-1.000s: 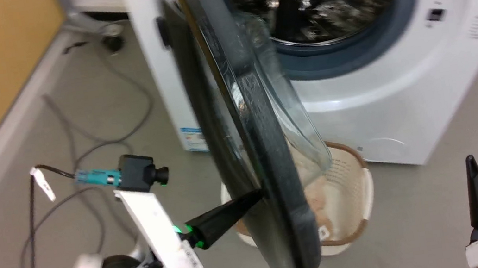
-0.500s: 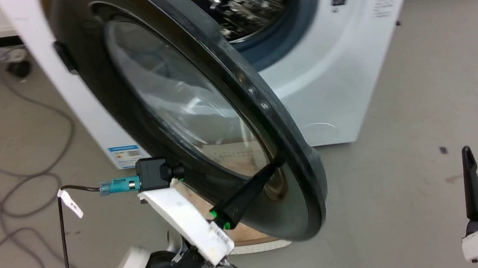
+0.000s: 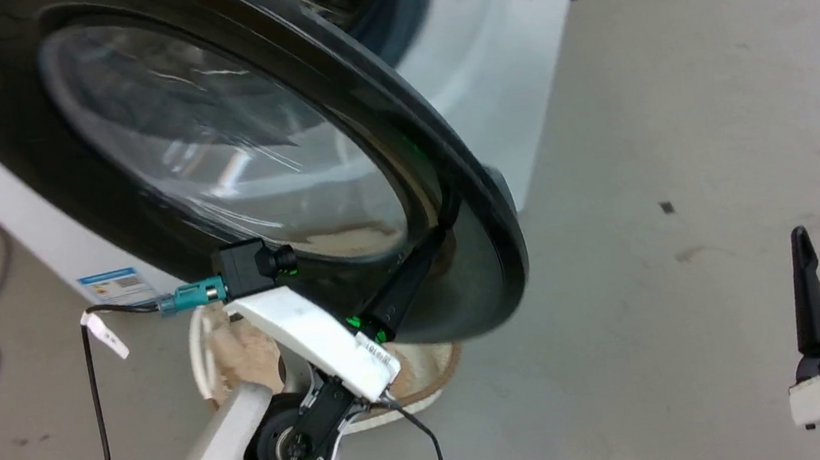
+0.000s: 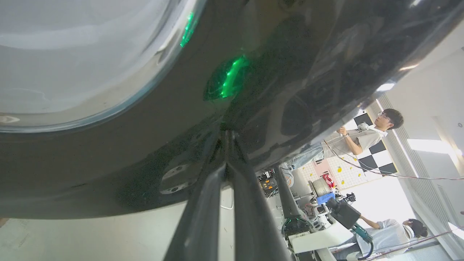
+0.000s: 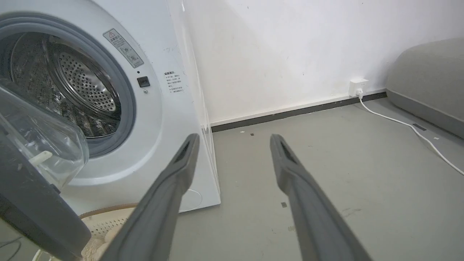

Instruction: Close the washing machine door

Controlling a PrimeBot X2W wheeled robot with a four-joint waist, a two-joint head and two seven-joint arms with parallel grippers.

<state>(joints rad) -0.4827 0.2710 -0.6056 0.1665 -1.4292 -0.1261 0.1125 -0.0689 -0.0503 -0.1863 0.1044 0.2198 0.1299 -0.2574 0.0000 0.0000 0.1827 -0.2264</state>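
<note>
Slippage is the risk: the left fingers (image 3: 407, 274), pinched together and holding nothing, press the glossy door (image 3: 222, 152), half-shut before the washing machine (image 3: 505, 48); sliding off would leave it unlatched. The right fingers (image 3: 816, 309) stand spread, empty.

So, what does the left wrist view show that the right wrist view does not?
Left wrist view, not the right: the left gripper, shut, tips against the large round glossy black washing machine door; two people beyond. Right wrist view, not the left: the perforated steel drum, a white wall socket. Both: that door, the open right gripper.
</note>
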